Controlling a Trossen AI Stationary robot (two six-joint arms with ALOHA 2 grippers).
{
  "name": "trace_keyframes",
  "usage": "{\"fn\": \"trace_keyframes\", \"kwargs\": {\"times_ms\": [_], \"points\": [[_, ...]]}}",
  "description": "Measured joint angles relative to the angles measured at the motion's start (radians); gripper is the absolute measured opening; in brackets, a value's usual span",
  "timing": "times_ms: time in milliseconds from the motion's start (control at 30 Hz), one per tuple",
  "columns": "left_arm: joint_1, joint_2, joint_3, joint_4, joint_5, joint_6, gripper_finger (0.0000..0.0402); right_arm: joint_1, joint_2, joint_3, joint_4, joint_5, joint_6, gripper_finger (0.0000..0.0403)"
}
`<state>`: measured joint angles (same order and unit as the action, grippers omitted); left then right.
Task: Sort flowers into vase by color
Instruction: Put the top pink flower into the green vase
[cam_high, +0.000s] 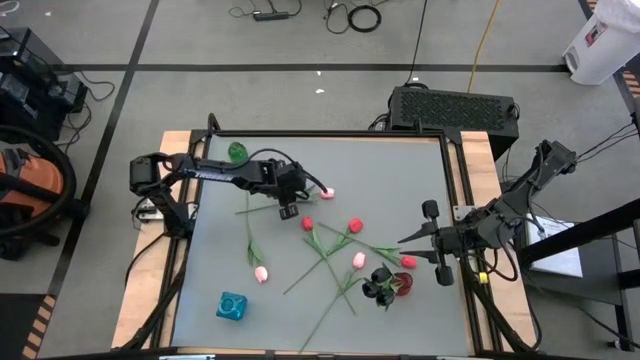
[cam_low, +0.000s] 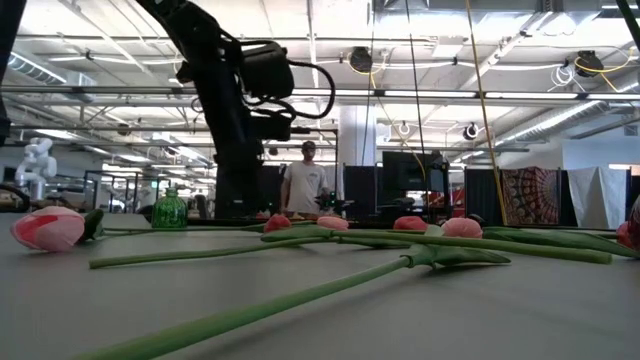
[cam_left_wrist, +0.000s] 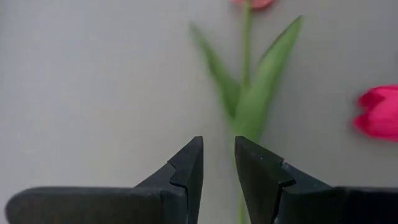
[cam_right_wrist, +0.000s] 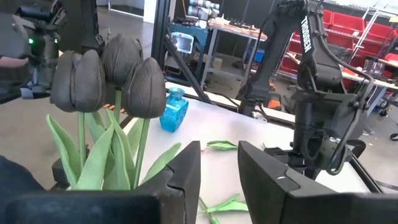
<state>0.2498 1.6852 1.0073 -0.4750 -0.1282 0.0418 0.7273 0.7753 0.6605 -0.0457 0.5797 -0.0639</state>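
Several tulips lie loose on the grey table (cam_high: 220, 260): red heads (cam_high: 308, 223) (cam_high: 354, 226) (cam_high: 407, 262) and pink heads (cam_high: 358, 260) (cam_high: 261, 273). One pink tulip (cam_high: 327, 192) lies at the far middle, its stem and leaves (cam_left_wrist: 249, 99) running under my left gripper (cam_high: 289, 208) (cam_left_wrist: 219, 162). That gripper slants down over the stem, open, with nothing between its fingers. Black tulips (cam_high: 380, 285) (cam_right_wrist: 106, 71) stand upright in a vase near the right. My right gripper (cam_high: 405, 240) (cam_right_wrist: 219, 162) hangs level just beyond them, open and empty.
A green vase (cam_high: 237, 152) (cam_low: 169, 210) stands at the far left and a blue vase (cam_high: 232, 306) (cam_right_wrist: 174, 112) at the near left. A red head (cam_left_wrist: 379, 112) lies close beside the left gripper. A person (cam_low: 305, 185) stands beyond the table.
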Motion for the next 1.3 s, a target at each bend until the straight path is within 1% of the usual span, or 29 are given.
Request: {"fn": "trace_keyframes", "kwargs": {"times_ms": [233, 367, 867, 1300], "points": [[-0.001, 0.000, 0.000, 0.002, 0.081, 0.020, 0.0100, 0.000, 0.000, 0.000, -0.021, 0.000, 0.000, 0.0098], [-0.001, 0.000, 0.000, -0.002, 0.098, 0.019, 0.0100, 0.000, 0.000, 0.000, -0.021, 0.000, 0.000, 0.0098], [0.018, 0.093, 0.000, 0.022, 0.056, 0.020, 0.0100, 0.000, 0.009, 0.000, -0.043, -0.001, 0.053, 0.0098], [0.024, 0.096, 0.000, 0.022, 0.058, 0.017, 0.0100, 0.000, 0.009, 0.000, -0.042, -0.001, 0.053, 0.0098]]}}
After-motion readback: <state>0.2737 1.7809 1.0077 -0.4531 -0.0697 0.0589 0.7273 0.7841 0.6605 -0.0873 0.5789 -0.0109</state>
